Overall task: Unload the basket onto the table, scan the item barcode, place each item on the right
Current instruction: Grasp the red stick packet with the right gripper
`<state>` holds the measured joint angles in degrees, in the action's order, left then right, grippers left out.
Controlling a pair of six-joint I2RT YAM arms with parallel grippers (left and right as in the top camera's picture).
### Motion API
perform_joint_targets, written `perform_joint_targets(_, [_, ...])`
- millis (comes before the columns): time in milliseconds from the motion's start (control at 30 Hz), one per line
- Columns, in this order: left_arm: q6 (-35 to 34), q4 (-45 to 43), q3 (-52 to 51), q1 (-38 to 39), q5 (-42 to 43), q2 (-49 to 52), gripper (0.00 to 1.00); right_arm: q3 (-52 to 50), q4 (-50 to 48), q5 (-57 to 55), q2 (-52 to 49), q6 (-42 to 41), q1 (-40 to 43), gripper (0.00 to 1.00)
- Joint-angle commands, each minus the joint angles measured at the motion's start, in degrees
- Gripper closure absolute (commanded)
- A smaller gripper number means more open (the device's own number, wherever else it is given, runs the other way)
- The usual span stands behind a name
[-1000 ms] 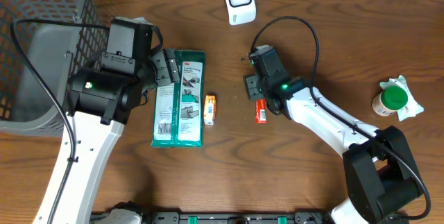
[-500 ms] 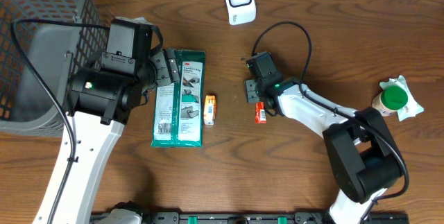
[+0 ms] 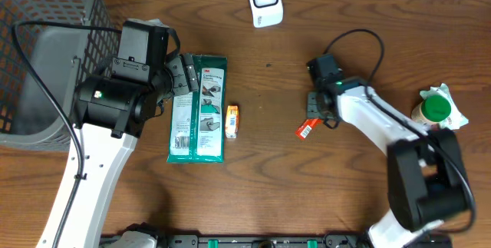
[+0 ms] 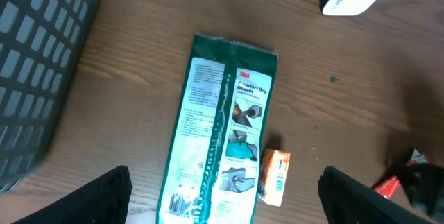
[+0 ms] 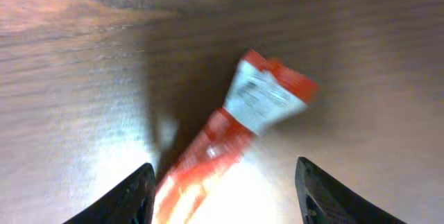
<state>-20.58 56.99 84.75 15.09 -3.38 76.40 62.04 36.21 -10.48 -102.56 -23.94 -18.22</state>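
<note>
A wooden counter [image 3: 253,194] seen from above, with two robot arms reaching over it. The right hand [image 3: 315,108] hovers low over a small red packet [image 3: 307,130]. The packet lies flat and slanted on the wood, right of centre, well apart from the white scanner [image 3: 264,1] at the far edge. In the blurred wrist view the right hand's fingers [image 5: 132,196] are spread on either side of the packet, not pinching it. A pale label at one end of the packet is too blurred to read. The left hand [image 3: 184,75], also spread and empty, hangs over a green package [image 3: 198,110], with a little orange box [image 3: 232,120] just beside it.

To do this step well, I judge the right hand should centre over the packet's narrow body and close on its edges, not its printed face. It should then lift the packet clear and turn the label side towards the scanner. The packet looks thin, so a light, square grip seems safest against slipping or crumpling.
</note>
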Motion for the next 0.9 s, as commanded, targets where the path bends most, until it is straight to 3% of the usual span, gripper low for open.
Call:
perform_joint_targets(0, [0.6,0.1,0.9,-0.3,-0.8,0.1,0.14,0.2,1.0,0.6,7.7,-0.6,0.9,0.38])
perform_joint_targets(100, [0.6,0.1,0.9,-0.3,-0.8,0.1,0.14,0.2,1.7,4.0,13.7,3.0,0.8,0.36])
perform_joint_targets(167, [0.6,0.1,0.9,-0.3,-0.8,0.1,0.14,0.2,3.0,7.3,16.8,3.9,0.8,0.42])
perform_joint_targets(233, [0.6,0.1,0.9,-0.3,-0.8,0.1,0.14,0.2,5.4,9.8,18.6,3.8,0.8,0.55])
perform_joint_targets(367, [0.6,0.1,0.9,-0.3,-0.8,0.1,0.14,-0.3,10.6,10.8,18.3,3.8,0.0,0.93])
perform_joint_targets(400, [0.6,0.1,0.9,-0.3,-0.8,0.1,0.14,-0.7,11.3,10.8,17.8,3.8,-0.4,0.97])
perform_joint_targets(867, [0.6,0.1,0.9,-0.3,-0.8,0.1,0.14,-11.4,3.3,12.9,8.0,1.0,-7.0,0.97])
